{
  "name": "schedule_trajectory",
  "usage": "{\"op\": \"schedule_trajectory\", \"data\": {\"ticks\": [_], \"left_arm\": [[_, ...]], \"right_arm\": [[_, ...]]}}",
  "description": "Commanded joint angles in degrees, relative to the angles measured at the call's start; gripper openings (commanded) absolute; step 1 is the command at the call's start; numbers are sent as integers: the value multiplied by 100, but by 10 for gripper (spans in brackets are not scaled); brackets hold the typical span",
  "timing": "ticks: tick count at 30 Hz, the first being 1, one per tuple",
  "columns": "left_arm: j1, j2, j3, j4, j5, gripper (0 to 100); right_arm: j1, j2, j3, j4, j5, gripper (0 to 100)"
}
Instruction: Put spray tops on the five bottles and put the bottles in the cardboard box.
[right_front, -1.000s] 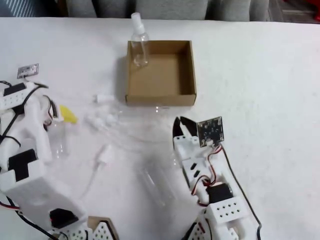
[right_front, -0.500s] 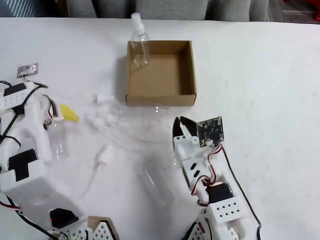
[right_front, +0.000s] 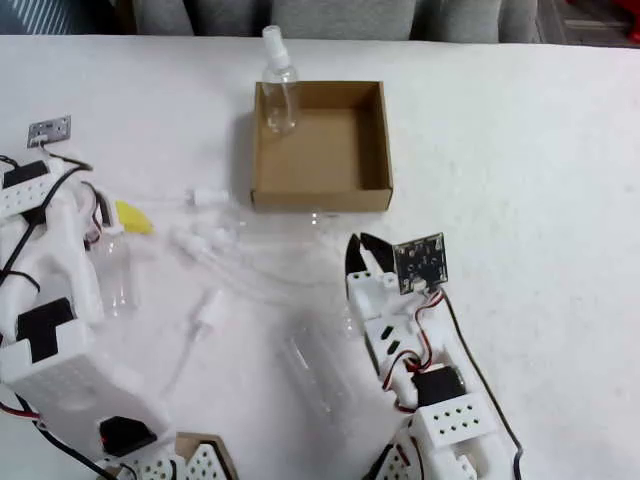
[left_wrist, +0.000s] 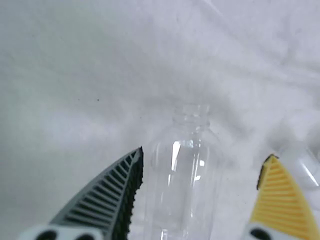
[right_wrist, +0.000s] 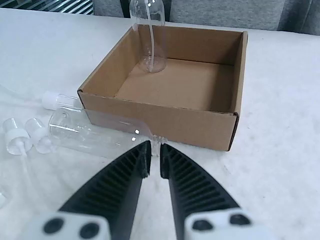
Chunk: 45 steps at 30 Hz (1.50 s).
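Left gripper has shifted slightly toward the table's far side, uncovering more of the clear bottle beneath it. From above, a capped bottle stands in the cardboard box. At the left wrist, the fingers are spread wide around that uncapped bottle, apparently not touching it. At the right wrist, the right gripper is pinched nearly closed and empty, just before a lying bottle.
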Motion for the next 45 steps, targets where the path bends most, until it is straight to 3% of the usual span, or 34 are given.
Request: {"op": "schedule_trajectory", "data": {"ticks": [1,12,25,35,45], "left_arm": [[-66,-57,0,-220,53,354],[-127,-48,281,-202,62,353],[-66,-40,290,-149,44,150],[224,-110,44,536,35,116],[233,-110,-1714,1829,18,114]], "right_arm": [[-40,-40,0,-92,62,15],[-40,-40,0,-92,62,15],[-40,-40,0,-92,62,15],[-40,-48,0,-92,62,15],[-40,-48,0,-101,62,15]]}}
